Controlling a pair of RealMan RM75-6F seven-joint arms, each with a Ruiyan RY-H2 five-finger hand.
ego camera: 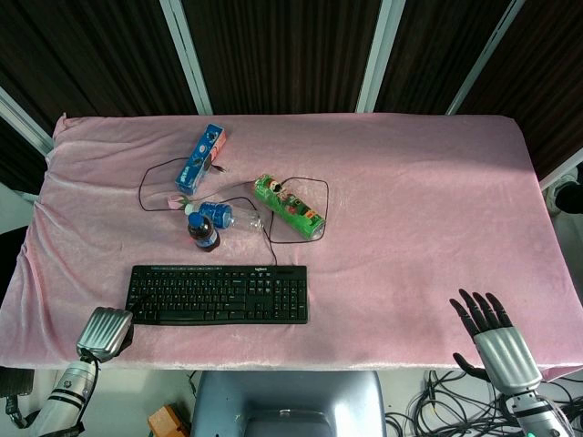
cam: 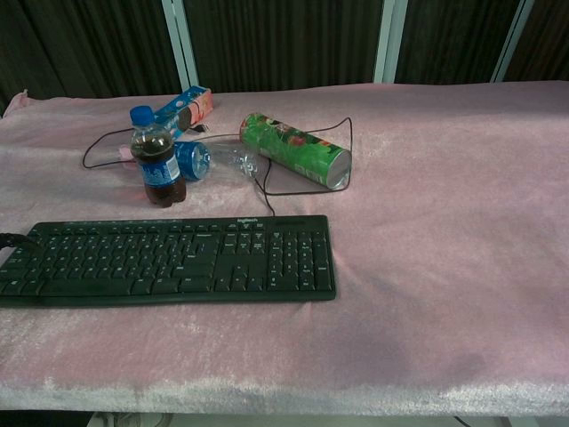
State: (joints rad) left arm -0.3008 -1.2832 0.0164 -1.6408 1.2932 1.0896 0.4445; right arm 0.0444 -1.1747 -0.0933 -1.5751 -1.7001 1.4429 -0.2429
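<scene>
keyboard (ego camera: 219,294) is lying flat near the front edge of the pink cloth (ego camera: 410,237), its cable (ego camera: 273,209) looping away toward the back. left hand (ego camera: 103,331) is sitting at the keyboard's front-left corner in the head view, seen from the back, with its fingers curling under; it is touching or almost touching that corner, but i cannot tell whether it is actually gripping the keyboard or simply clenching on nothing. the chest view is showing only a dark sliver at the keyboard's left end, which is not settling the matter. right hand (ego camera: 492,341) is hovering off the front-right edge of the table, well apart from everything, fingers spreading wide and holding nothing.

behind the keyboard, a small cola bottle (cam: 157,169) is standing upright, with a clear bottle (cam: 218,160) lying on its side just beside it. a green snack tube (cam: 296,149) is lying tilted near them, and a blue box (ego camera: 200,157) is resting further back.

judging by how things are lying, the work on the keyboard is looking barely begun: it is lying square and flat on the cloth, not lifting or tilting anywhere, and only the left hand is reaching it. any securing of a hold and any moving of it are seeming still to be done.
</scene>
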